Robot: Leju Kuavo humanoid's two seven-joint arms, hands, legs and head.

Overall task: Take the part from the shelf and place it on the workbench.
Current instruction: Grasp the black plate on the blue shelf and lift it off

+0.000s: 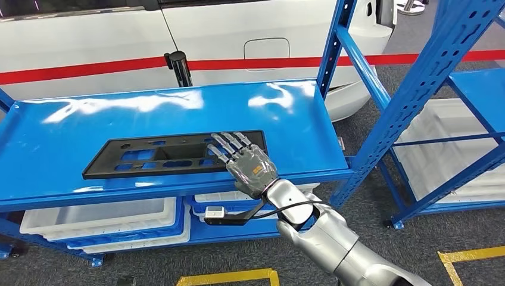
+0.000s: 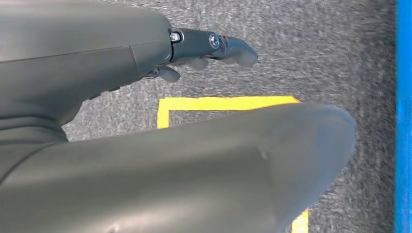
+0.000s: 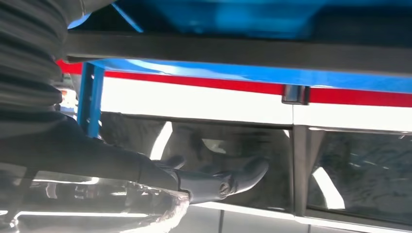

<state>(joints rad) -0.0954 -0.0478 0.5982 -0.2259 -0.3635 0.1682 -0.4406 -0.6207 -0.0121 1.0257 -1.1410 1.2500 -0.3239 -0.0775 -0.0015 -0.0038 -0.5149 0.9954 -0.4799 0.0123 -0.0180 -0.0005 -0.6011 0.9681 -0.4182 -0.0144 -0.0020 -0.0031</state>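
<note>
**Black part flat on the blue shelf top, right hand held over its end**

Blue metal shelving [image 1: 178, 110] stands on grey carpet [image 1: 381, 202] in front of a white vehicle [image 1: 89, 42] with a red barrier tape strung in front of it. On the glossy top board lies the black part [image 1: 161, 156], a long flat plastic panel with several cut-out windows, set lengthwise close to the front edge and roughly parallel to it. Its left end sits well in from the board's left edge; its right end reaches past the middle of the board.

The right hand [image 1: 247, 162] comes in over the front edge near the right half of the board, palm down, fingers [image 1: 229, 145] stretched forward and slightly spread. They hover above the part's right end, and the palm lies over its front right corner. The fingers are held flat over the panel rather than wrapped around it; whether the thumb is hooked under its edge cannot be told.

The left hand [image 2: 194, 48] hangs above the carpet by a yellow floor line [image 2: 228, 103], holding nothing; its fingers are too hidden behind the grey cover to tell whether they are apart or curled.

White bins [image 1: 101, 217] sit on the lower board beneath the part. A second blue rack [image 1: 452, 107] stands to the right.
</note>
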